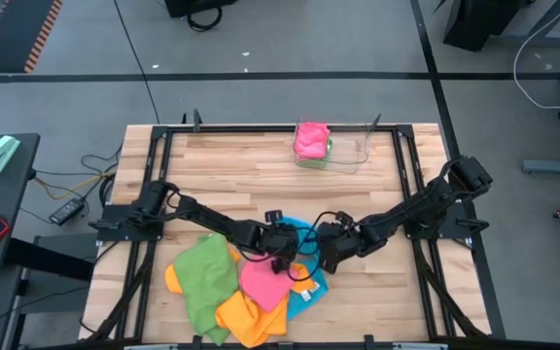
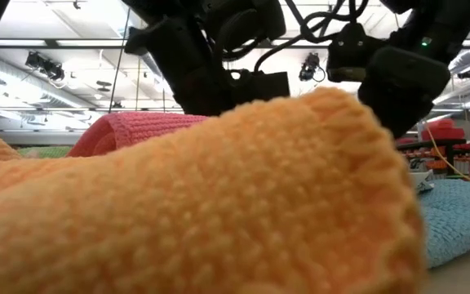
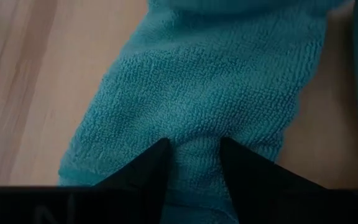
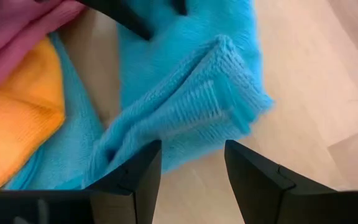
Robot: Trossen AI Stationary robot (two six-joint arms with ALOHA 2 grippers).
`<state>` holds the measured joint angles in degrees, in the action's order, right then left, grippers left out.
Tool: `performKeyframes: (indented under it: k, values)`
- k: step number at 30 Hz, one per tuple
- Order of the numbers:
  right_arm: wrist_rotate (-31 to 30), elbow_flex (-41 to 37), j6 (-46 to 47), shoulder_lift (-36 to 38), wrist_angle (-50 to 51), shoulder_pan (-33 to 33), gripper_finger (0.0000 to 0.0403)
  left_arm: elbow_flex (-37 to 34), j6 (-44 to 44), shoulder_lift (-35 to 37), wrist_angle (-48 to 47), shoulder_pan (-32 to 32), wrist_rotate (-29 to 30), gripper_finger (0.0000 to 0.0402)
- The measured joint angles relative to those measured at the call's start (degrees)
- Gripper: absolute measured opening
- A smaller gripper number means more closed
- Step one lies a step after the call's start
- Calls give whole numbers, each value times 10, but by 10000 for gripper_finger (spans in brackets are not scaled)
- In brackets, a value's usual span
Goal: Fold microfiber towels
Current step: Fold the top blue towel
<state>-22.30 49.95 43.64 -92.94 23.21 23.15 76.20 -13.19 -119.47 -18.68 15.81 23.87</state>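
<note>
A sky-blue towel (image 1: 306,264) lies at the right of a heap near the table's front, beside a pink towel (image 1: 263,282), an orange towel (image 1: 246,316) and a green towel (image 1: 202,280). My left gripper (image 1: 282,243) and my right gripper (image 1: 321,255) meet over the blue towel, each part open. In the low view the orange towel (image 2: 194,204) fills the foreground and hides both grippers' fingertips. The blue towel (image 2: 455,214) shows at that view's right edge. My left gripper is part open over a raised ridge of the blue towel (image 3: 194,152), slanting down from the table's left. The cloth beyond the fingers lies on the wood, slightly drawn toward the ridge. My right gripper is part open above a folded edge of the blue towel (image 4: 191,146), several layers thick. It slants down from the table's right. The folded corner (image 4: 253,102) sticks out past the fingers above the bare wood.
A clear plastic tray (image 1: 353,156) stands at the far edge of the table with a pink towel (image 1: 311,138) in it. Bare wood lies between the tray and the heap, and to the right of the blue towel.
</note>
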Motion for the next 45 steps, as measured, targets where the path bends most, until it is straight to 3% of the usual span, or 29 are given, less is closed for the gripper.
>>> performKeyframes:
  k: [15, 25, 34, 45]
  values:
    - [7, 0, -19, 8, 4, -15, 186, 1, 49, 19, 19, 22, -2, 122]
    - [2, 0, -32, 8, 26, -15, 186, 2, 51, 51, 6, 20, 1, 137]
    - [-3, 0, -34, 8, 25, -15, 186, 3, 55, 10, 152, -2, -9, 169]
    - [-3, 0, -33, 8, 26, -17, 186, 3, 31, -52, 216, -21, -43, 172]
